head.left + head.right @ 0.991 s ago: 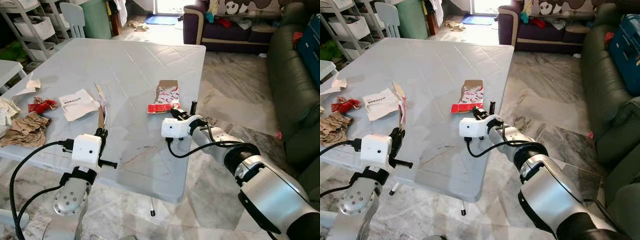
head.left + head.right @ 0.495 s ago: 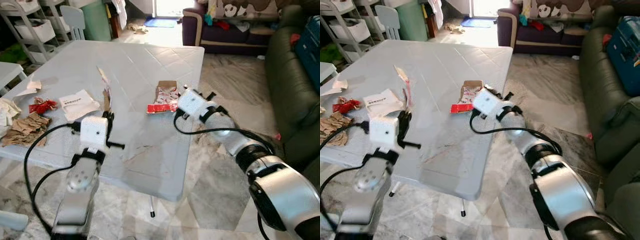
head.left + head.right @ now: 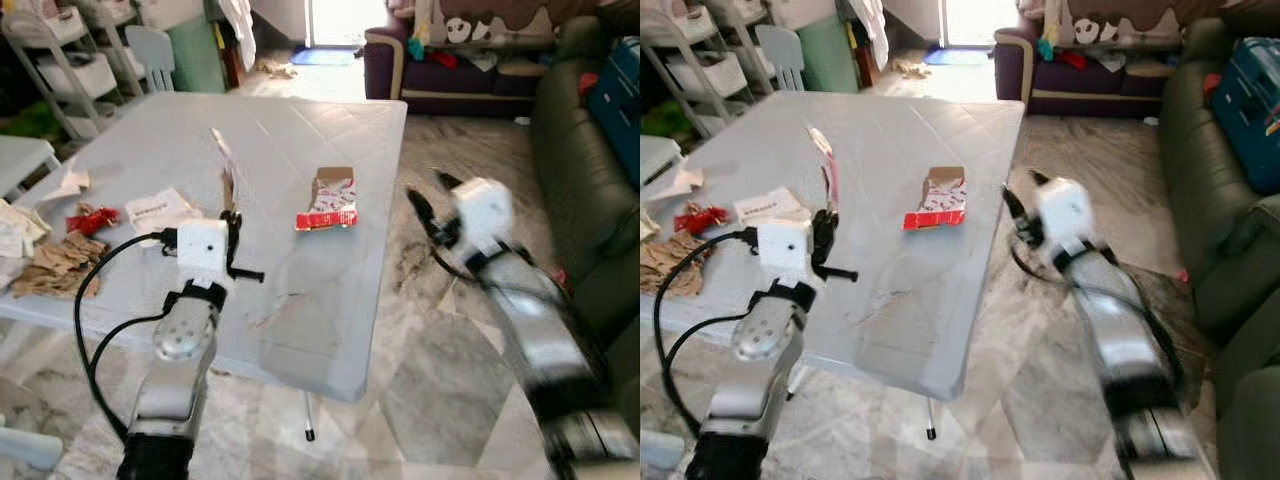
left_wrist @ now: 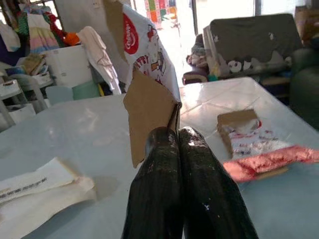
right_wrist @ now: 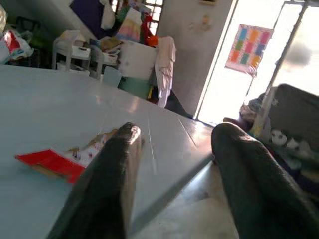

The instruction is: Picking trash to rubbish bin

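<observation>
A torn cardboard wrapper piece [image 3: 222, 165], brown with a white and red print, stands upright above the grey table [image 3: 300, 115]. My left gripper [image 3: 232, 218] is shut on its lower end; the left wrist view has the black fingers [image 4: 164, 149] pinched on the cardboard [image 4: 149, 109]. A flattened red and white box [image 3: 328, 200] lies near the table's right side. My right gripper [image 3: 430, 195] hangs blurred in the air past the table's right edge, open, with nothing between its fingers [image 5: 117, 164]. The box [image 5: 55, 159] lies beyond them.
At the table's left end lie a white paper [image 3: 158, 208], a red wrapper [image 3: 90, 215] and crumpled brown paper [image 3: 55, 265]. A dark green sofa [image 3: 585, 170] stands at the right, a purple one [image 3: 440, 70] behind, shelves [image 3: 80, 65] at the back left. Marble floor surrounds the table.
My left gripper has lifted the wrapper piece higher above the table. My right arm has swung from beside the red and white box out past the table's right edge.
</observation>
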`<state>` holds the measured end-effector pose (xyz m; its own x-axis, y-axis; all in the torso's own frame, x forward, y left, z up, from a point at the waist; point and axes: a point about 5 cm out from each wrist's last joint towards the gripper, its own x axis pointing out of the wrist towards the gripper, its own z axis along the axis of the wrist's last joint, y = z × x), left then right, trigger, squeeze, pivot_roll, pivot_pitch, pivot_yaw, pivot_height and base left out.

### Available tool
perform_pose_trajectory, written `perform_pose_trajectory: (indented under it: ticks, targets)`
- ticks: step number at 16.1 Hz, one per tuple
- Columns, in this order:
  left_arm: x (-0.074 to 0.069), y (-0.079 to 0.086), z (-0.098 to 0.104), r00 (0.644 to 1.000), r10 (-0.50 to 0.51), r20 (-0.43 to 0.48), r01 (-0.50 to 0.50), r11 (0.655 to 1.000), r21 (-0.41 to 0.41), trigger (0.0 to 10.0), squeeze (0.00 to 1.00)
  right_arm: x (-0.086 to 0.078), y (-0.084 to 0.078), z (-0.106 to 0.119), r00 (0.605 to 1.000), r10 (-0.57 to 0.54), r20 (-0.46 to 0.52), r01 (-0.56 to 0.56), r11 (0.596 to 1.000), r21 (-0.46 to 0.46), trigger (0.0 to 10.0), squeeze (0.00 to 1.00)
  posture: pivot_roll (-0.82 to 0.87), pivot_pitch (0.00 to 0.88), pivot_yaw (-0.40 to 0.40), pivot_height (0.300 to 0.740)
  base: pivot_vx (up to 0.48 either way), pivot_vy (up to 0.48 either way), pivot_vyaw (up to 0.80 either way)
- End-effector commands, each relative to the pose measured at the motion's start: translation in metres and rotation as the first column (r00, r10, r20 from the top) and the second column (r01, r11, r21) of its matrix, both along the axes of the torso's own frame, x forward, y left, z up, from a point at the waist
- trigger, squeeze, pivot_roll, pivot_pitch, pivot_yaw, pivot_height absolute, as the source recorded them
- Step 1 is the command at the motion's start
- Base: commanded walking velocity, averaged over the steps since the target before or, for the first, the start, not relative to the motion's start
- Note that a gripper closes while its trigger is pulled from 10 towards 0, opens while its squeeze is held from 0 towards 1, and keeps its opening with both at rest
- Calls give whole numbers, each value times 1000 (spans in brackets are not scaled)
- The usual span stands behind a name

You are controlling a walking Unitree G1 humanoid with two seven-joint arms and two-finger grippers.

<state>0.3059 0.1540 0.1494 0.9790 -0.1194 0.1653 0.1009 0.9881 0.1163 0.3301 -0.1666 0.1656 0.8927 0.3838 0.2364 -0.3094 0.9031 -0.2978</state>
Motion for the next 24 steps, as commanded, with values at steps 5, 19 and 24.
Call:
perform_pose_trajectory:
  ticks: [5, 19, 24]
  targets:
    - [7, 5, 8, 1000, 13, 26, -12, 1000, -28, 0, 0, -28, -18, 21, 991, -125, -39, 130, 975, 178, 10000, 1000, -49, 0, 92, 740, 0, 0, 0]
    - [-9, 2, -2, 1000, -3, -18, 2, 998, -58, 0, 0, -45, 2, 28, 989, -75, -130, 99, 977, 188, 10000, 1000, -40, 2, 83, 740, 0, 47, 0]
    - [-8, 3, 1, 1000, -8, -9, 7, 999, -42, 0, 0, -46, 3, 29, 989, -71, -128, 94, 979, 182, 10000, 1000, -42, 11, 83, 740, 0, 143, 0]
